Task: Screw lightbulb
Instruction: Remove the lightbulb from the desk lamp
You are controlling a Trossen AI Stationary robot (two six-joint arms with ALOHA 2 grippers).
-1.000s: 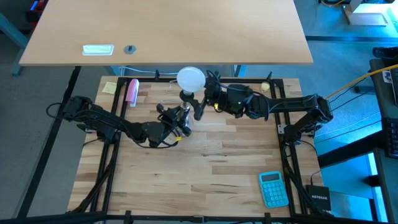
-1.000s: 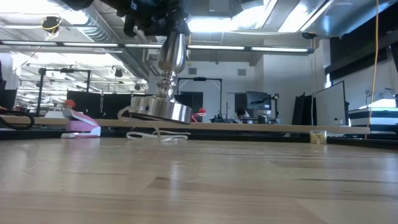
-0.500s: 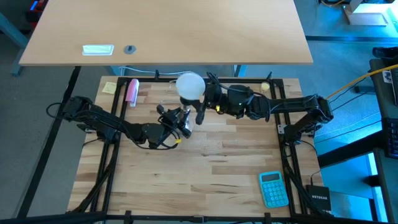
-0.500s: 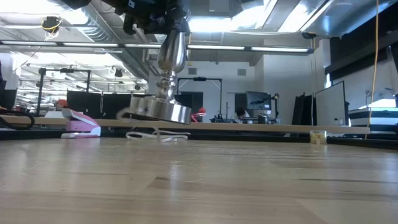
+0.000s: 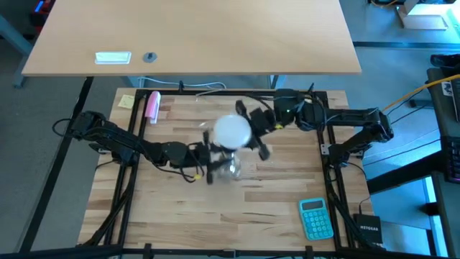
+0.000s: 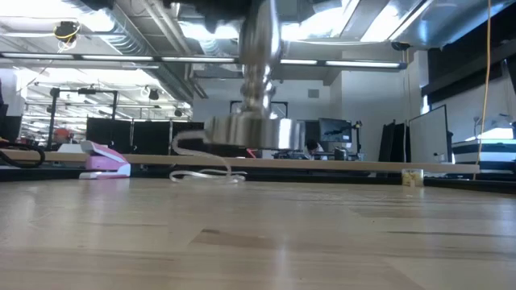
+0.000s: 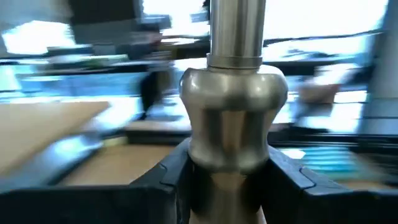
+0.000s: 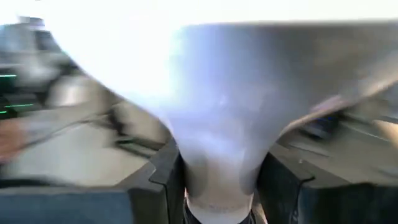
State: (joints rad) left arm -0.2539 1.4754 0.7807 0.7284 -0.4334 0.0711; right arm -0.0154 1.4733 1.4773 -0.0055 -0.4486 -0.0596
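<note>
Brushed metal socket stand (image 7: 235,118) is sitting clamped in your left claw (image 7: 230,186), lifted off the worktop (image 5: 237,201); your right claw (image 8: 217,186) is pinching the lightbulb (image 5: 232,132) neck above it. Any tilt risks cross-threading.

- The bulb (image 5: 232,132) is near the middle of the table (image 5: 273,201), over the lamp stand (image 6: 251,129).
- The left gripper (image 7: 227,180) is just left of the bulb, on the stand's stem.
- The right gripper (image 8: 217,180) is just right of the bulb, on its neck.
- The calculator (image 5: 315,219) lies well apart from the bulb, toward the front right corner.
- The stapler (image 5: 152,105) lies behind and left of the bulb.
</note>
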